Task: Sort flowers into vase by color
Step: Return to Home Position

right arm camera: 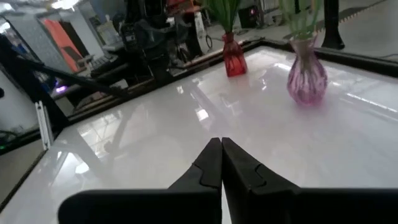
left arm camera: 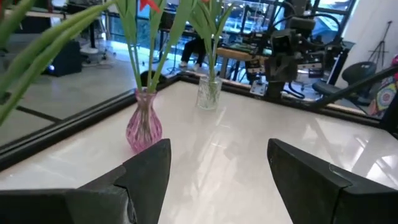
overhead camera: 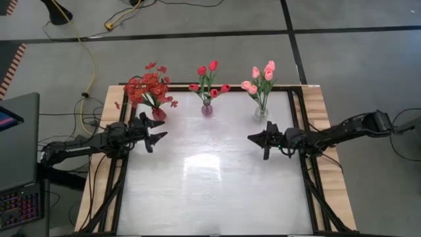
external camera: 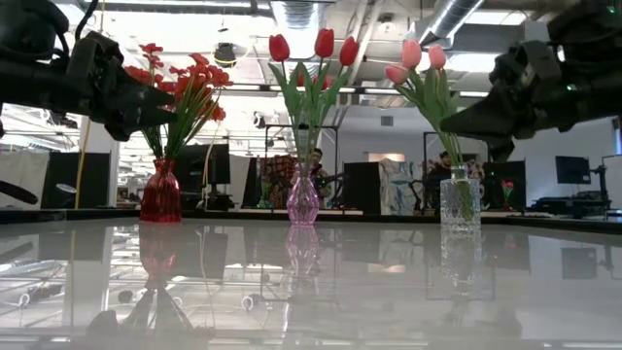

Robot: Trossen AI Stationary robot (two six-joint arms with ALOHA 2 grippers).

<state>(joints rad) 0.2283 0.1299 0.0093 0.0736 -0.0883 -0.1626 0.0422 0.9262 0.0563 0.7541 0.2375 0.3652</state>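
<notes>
Standing in a row along the far edge of the surface, sorted by colour: red blossom sprays in the red vase, red tulips in the purple vase, pink tulips in the clear vase. Vases are well apart. My left arm hovers near the red vase, left jaws spread wide, holding nothing. My right arm hovers on the clear-vase side, right jaws pinched fully together, holding nothing. Both are clear of the vases.
</notes>
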